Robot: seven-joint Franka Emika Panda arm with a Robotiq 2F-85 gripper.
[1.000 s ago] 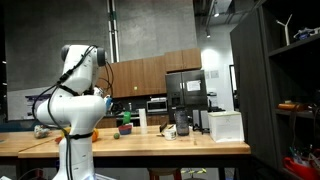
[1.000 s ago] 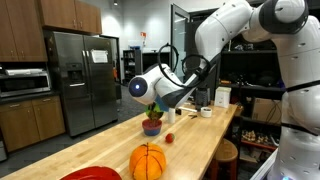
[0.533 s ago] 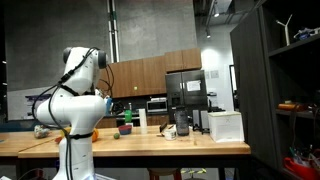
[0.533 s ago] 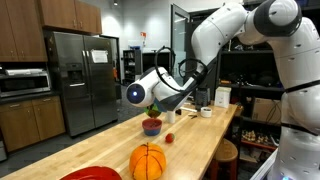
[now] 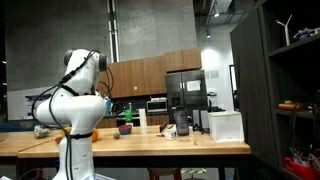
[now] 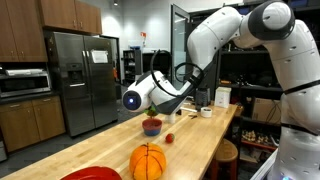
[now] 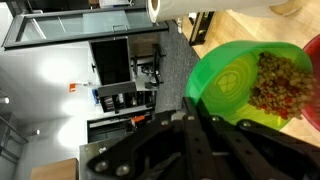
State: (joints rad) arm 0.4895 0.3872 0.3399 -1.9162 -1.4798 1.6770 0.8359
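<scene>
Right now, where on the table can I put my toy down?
Bare wood lies between the basketball and the small red object, and from there toward the white cup. It is crowded around the bowl, under the robot's arm.

No legible text, label or number anywhere, the notes point(image 6: 99, 57) on the fridge doors point(image 6: 80, 90) too blurred

my arm point(image 6: 228, 30) arches high, bends at the elbow and slopes downward; the end effector point(image 7: 190, 110) hangs low, and its jaws are nearly shut on something.
</scene>
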